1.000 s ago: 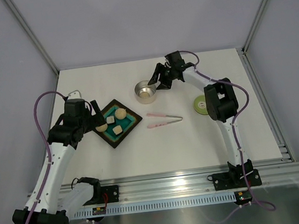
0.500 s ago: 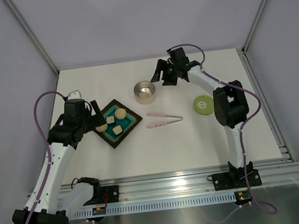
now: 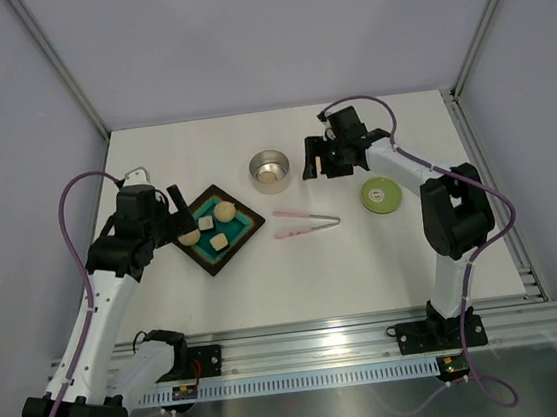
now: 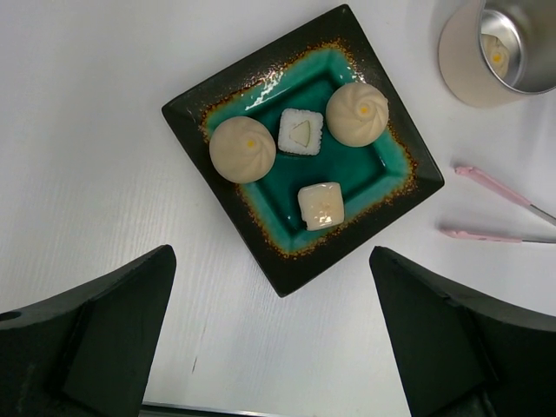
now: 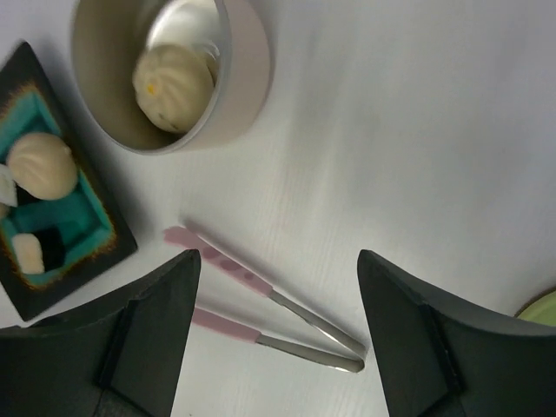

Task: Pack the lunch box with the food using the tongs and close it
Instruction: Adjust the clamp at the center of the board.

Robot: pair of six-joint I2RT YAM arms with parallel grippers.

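Note:
The lunch box (image 3: 256, 174), a small steel tin, stands open behind the tray with one beige dough ball (image 5: 172, 82) inside it. Its light-green lid (image 3: 379, 196) lies flat to the right. The pink tongs (image 3: 305, 223) lie on the table between tray and lid. My right gripper (image 5: 278, 256) hovers open above the tongs (image 5: 269, 300), just right of the tin (image 5: 249, 61), holding nothing. More food sits on the tray: two dough balls (image 4: 242, 148) (image 4: 356, 113) and two pale cubes (image 4: 301, 132) (image 4: 321, 205). My left gripper (image 4: 271, 254) hangs open over the tray's near-left corner.
The dark square tray (image 3: 245, 237) with teal inside sits left of centre. In the left wrist view the tin (image 4: 459, 65) shows at the top right and the tongs (image 4: 504, 213) at the right edge. Grey walls close the table at back and sides.
My right gripper has pulled away from the tin's rim, moved right and toward the tongs, and opened wider. The left arm and the tray have stayed still.

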